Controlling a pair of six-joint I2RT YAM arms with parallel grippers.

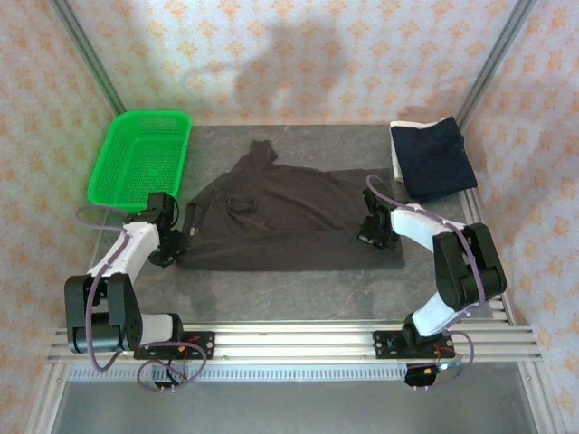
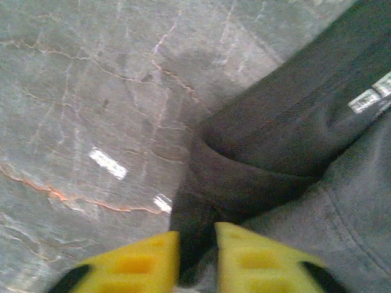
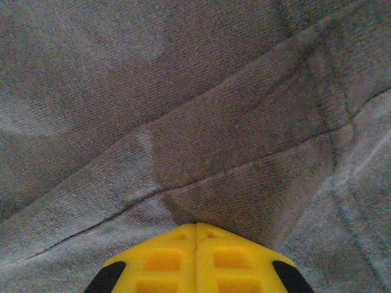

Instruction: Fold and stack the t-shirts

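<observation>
My right tool [image 3: 196, 227] is closed together on the charcoal t-shirt [image 1: 289, 221]. Left wrist cam has its hem inside my left tool [image 2: 197, 235] at 6 o'clock, can't tell if it's clamped.

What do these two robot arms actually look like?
Both the left arm and the right arm are smooth white tubes linked by chunky black round joints. A thin mauve cable loops along each, and both arms are bolted to a silver metal rail. The jaws are bright yellow plastic with square hollows, and there are black parts behind them.
</observation>
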